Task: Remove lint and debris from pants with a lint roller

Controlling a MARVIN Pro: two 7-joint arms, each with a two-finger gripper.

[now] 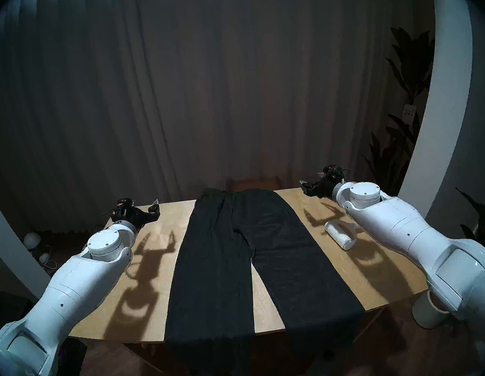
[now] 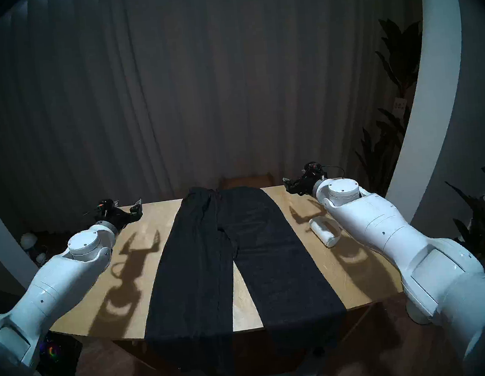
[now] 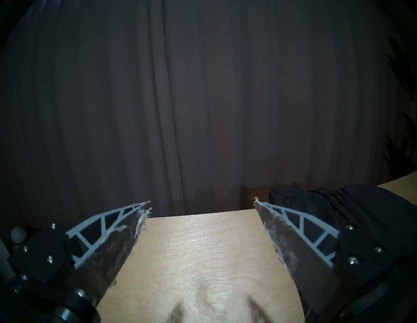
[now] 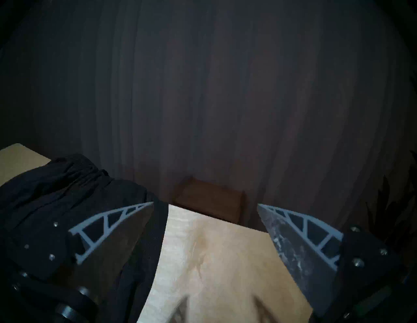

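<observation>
We look down on a pale wooden table [image 1: 158, 307] with a light grain, its near edge curving across the head views and its far edge ending in front of a heavy dark curtain [image 1: 197, 84] that hangs in long vertical folds across the whole back of the room. The pants [image 1: 242, 271] lie flat down the middle of the table, waistband at the far edge, the two legs spreading toward us and draping over the near edge. We cannot make out any lint or debris on the dark fabric in this dim light. The lint roller [image 1: 342, 234] lies on the bare wood to the right of the pants, apart from them and just beside our right arm. Our left gripper [image 1: 138, 211] hovers above the far left corner of the table with its jaws spread wide and nothing between them; in the left wrist view the grey latticed fingers [image 3: 108, 227] frame bare wood, with the bunched waistband outside the right finger. Our right gripper [image 1: 313, 187] hangs over the far right corner, likewise wide apart and empty. Both arms throw sharp shadows on the tabletop. A brown wooden piece of furniture [image 4: 209, 203] stands behind the table's far edge, dark leafy plants [image 1: 404, 110] stand at the right beside a white curved wall [image 1: 447, 106], and cables lie on the dark floor at the left
</observation>
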